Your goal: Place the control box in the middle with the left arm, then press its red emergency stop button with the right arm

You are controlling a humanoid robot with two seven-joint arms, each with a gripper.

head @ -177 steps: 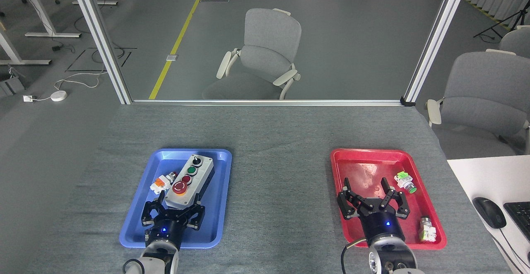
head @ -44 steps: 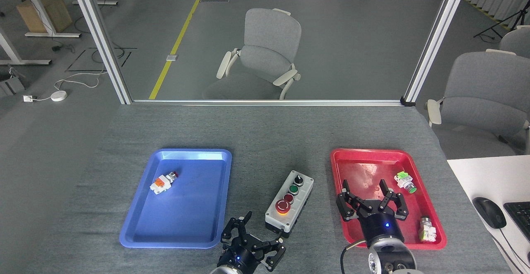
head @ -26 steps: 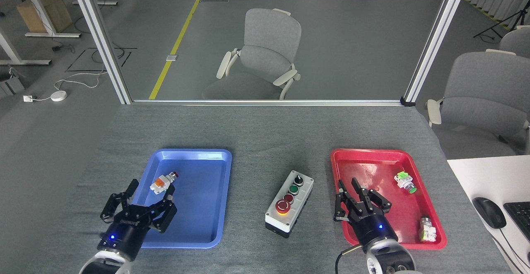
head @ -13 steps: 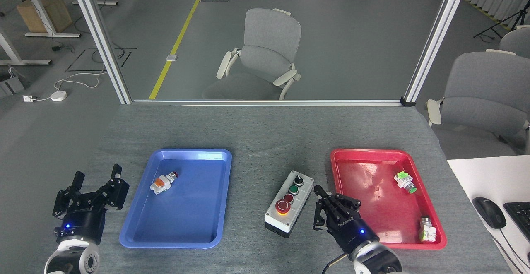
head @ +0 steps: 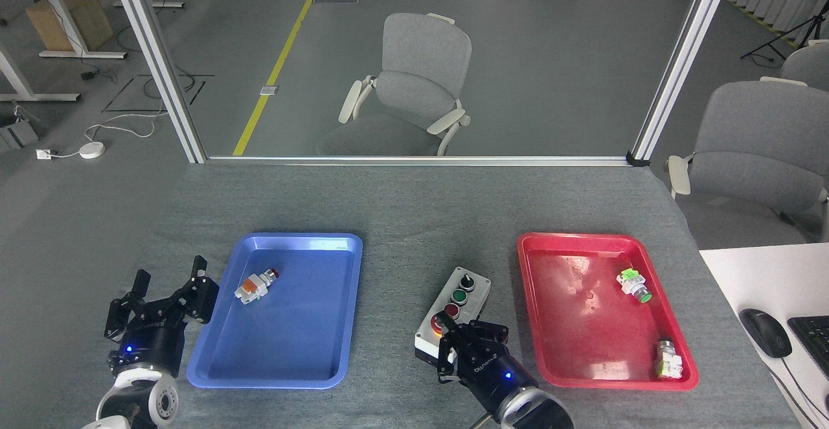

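Observation:
The control box [head: 461,299] lies on the grey cloth of the middle [head: 401,273], between the two trays, its long side running at a slant. Its black knob [head: 464,281], green button [head: 459,297] and small red button [head: 451,310] show. My right gripper [head: 455,333] is shut and sits over the box's near end. It covers most of the red emergency stop button [head: 440,324], of which only a red and yellow sliver shows. Whether the fingers touch the button I cannot tell. My left gripper [head: 167,284] stands open and holds nothing, left of the blue tray.
The blue tray [head: 291,345] holds a loose orange-white pushbutton part [head: 256,284]. The red tray [head: 583,338] holds a green-tipped part [head: 633,284] and another small part [head: 668,358]. A white desk with a mouse [head: 765,332] stands at the right. A framed glass partition [head: 414,159] borders the far edge.
My right gripper has moved left from the red tray's edge onto the near end of the box, hiding the big red button. My left gripper has moved up and left, off the blue tray.

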